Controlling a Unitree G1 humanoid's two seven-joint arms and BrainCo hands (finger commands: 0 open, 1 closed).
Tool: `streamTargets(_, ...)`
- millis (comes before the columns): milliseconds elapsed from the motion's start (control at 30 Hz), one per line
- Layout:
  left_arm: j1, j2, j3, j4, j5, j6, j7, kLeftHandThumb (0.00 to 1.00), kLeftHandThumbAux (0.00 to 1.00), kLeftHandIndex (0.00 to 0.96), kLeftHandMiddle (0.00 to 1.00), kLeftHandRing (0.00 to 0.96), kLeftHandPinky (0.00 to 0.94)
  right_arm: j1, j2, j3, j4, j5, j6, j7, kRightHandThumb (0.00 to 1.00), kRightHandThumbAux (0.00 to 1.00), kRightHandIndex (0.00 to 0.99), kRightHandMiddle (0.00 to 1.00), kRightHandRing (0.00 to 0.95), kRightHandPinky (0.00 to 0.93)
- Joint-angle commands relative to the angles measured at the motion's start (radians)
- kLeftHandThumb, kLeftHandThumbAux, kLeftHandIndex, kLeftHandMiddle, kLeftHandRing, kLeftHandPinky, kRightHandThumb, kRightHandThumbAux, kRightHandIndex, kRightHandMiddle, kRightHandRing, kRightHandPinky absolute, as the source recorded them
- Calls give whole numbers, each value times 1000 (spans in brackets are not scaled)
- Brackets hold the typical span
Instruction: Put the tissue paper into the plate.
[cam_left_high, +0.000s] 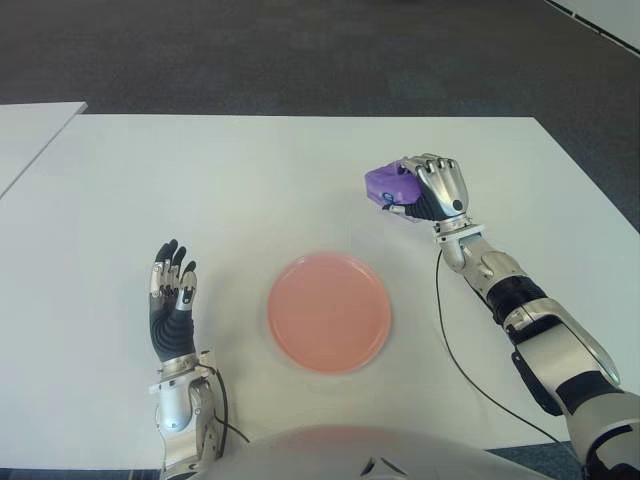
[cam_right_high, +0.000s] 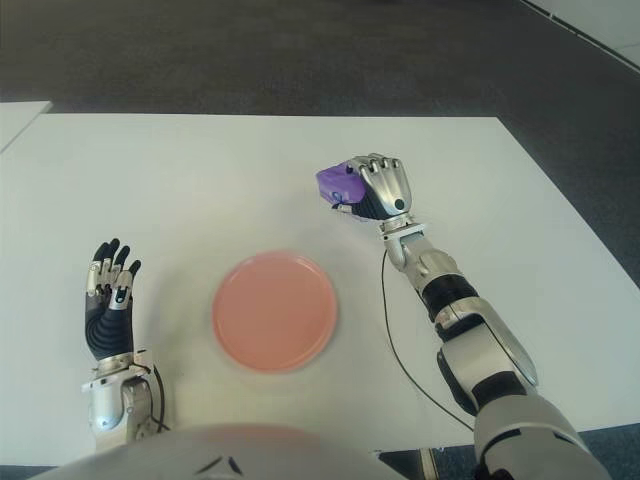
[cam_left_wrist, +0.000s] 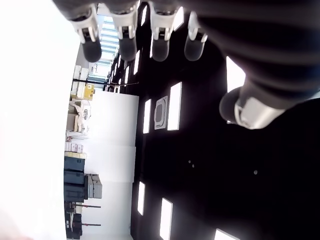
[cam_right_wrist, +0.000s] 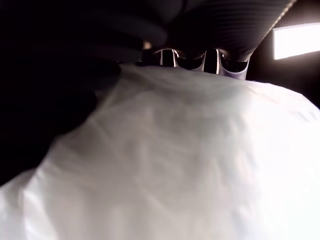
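The right hand (cam_left_high: 432, 188) is clenching the purple tissue pack (cam_left_high: 388, 184) at the pink plate's (cam_left_high: 329, 312) one o'clock; it should be carrying it level to centre; the left hand (cam_left_high: 172, 296) is idling released at nine o'clock.

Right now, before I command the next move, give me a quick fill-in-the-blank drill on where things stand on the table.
1. The purple tissue pack is held by the ____ robot hand.
2. The pink plate holds ____ so far.
3. The left robot hand shows to the ____ of the plate, fingers spread and holding nothing.
4. The plate sits on the ____ table, apart from the tissue pack.

Missing words: right; nothing; left; white
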Motion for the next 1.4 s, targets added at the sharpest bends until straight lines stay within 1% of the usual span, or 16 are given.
streamTargets(33,2,-44,-16,39,2,9,1,0,475,81,0,0,0,71,7,6,-133,-27,28,69,750,705,440,884,881,861)
streamTargets(200,0,-40,-21,41,-1,17,-6,0,481,78,0,0,0,107,-2,-8,-214,-36,18,138,749,706,441,875,880,859)
streamTargets(333,-4,-39,-20,51,5,17,-3,0,486,75,0,0,0,133,-13,-3,-308,-59,2,182,749,706,441,870,879,858)
streamTargets(433,-7,-40,-20,57,8,12,-2,0,489,75,0,0,0,160,-18,-6,-386,-70,-1,218,749,706,440,867,878,858)
streamTargets(533,-10,-41,-18,64,16,11,3,0,493,75,0,0,0,204,-37,-13,-488,-63,-16,278,749,706,441,865,876,858)
streamTargets(667,-14,-43,-15,72,23,9,10,0,496,73,0,0,0,225,-53,-26,-530,-45,-48,338,750,705,441,862,873,857)
streamTargets(767,-15,-47,-13,74,26,13,16,0,498,76,0,0,0,237,-55,-36,-541,-43,-75,347,750,705,441,856,867,854)
streamTargets(900,-17,-54,-11,74,27,21,28,0,502,93,0,0,0,261,-41,-39,-574,-50,-101,348,751,704,441,845,857,853)
streamTargets(1000,-19,-56,-14,79,29,15,32,0,506,104,3,0,0,272,-34,-37,-587,-58,-121,346,750,704,441,842,853,860)
streamTargets(1233,-19,-57,-18,80,37,11,31,0,512,103,3,0,0,287,-22,-40,-621,-77,-149,349,750,704,441,846,851,868)
streamTargets(1400,-21,-57,-21,82,30,11,26,0,520,93,0,0,0,311,-21,-37,-657,-82,-166,371,750,704,441,847,851,865)
